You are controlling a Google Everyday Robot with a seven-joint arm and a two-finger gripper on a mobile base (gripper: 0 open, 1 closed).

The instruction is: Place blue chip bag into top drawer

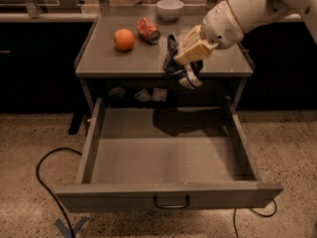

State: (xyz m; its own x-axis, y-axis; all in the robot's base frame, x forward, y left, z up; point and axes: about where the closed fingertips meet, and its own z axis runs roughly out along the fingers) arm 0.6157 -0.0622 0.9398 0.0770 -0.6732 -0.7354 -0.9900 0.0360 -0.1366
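The blue chip bag (173,57) is a crumpled dark navy bag with white edges, held in my gripper (184,66). The gripper is shut on it and hangs in the air just past the front edge of the table top (129,58), above the back of the open top drawer (163,155). The drawer is pulled fully out; its grey floor is bare and its front panel carries a small dark pull handle (171,202). My white arm reaches in from the upper right.
An orange (124,39), a tipped orange-red soda can (148,29) and a white bowl (170,9) sit on the table top. A black cable (47,182) lies on the speckled floor to the left of the drawer.
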